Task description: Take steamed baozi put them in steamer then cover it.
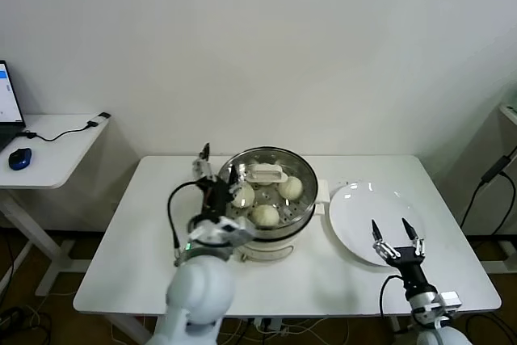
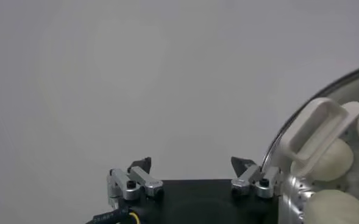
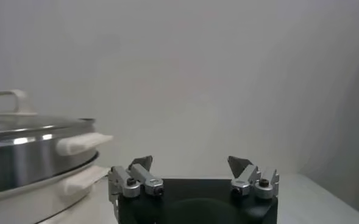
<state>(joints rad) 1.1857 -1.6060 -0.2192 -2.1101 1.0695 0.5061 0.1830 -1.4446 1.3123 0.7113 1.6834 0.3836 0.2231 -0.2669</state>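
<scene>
The steamer (image 1: 300, 214) stands mid-table on its white cooker base, and the clear glass cover (image 1: 303, 169) with its white handle (image 1: 265, 173) lies on top of it. Four baozi show through the glass (image 1: 242, 195) (image 1: 265, 215) (image 1: 290, 187). My left gripper (image 1: 218, 163) is open and empty just off the steamer's left rim. In the left wrist view that gripper (image 2: 192, 164) has nothing between its fingers, with the cover's handle (image 2: 316, 131) and baozi (image 2: 331, 161) to one side. My right gripper (image 1: 396, 230) is open and empty over the plate's near edge, also seen in its wrist view (image 3: 191, 163), beside the steamer (image 3: 33, 155).
An empty white plate (image 1: 359, 204) lies right of the steamer. A side desk (image 1: 56, 147) at the far left carries a laptop, a blue mouse (image 1: 19, 157) and a cable. The work table's front edge (image 1: 323, 303) runs close to both arms.
</scene>
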